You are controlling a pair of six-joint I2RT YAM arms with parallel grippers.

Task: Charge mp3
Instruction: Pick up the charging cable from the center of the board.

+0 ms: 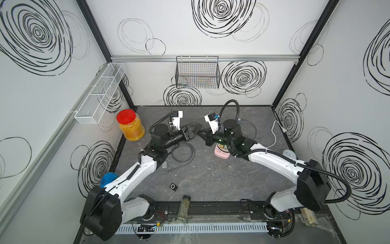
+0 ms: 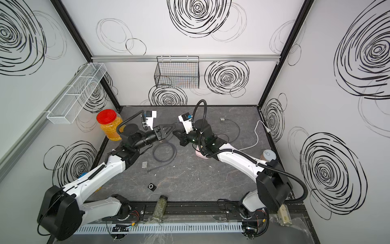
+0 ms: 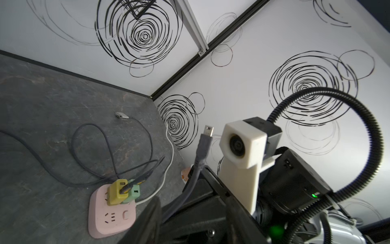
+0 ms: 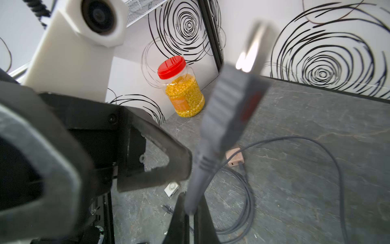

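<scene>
Your right fingers (image 4: pixel 178 221) are clamped on the grey cable (image 4: pixel 198 169) just below its mini-USB plug (image 4: pixel 232 101), which sticks out past them. The left fingers (image 4: pixel 168 142) stand apart with nothing in them. The black mp3 player (image 1: pixel 174 186) lies flat on the desk (image 1: pixel 211 179) near the front, well apart from both. It looks light and likely to skid, so pinch its side edges and leave the port free. The cable is limp; steer by the stiff plug shell.

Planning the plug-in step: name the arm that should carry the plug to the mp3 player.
Right. The right claw is shut on the cable just behind the plug. The left claw stands open beside it, holding nothing, so it could instead steady the mp3 player on the table.
</scene>
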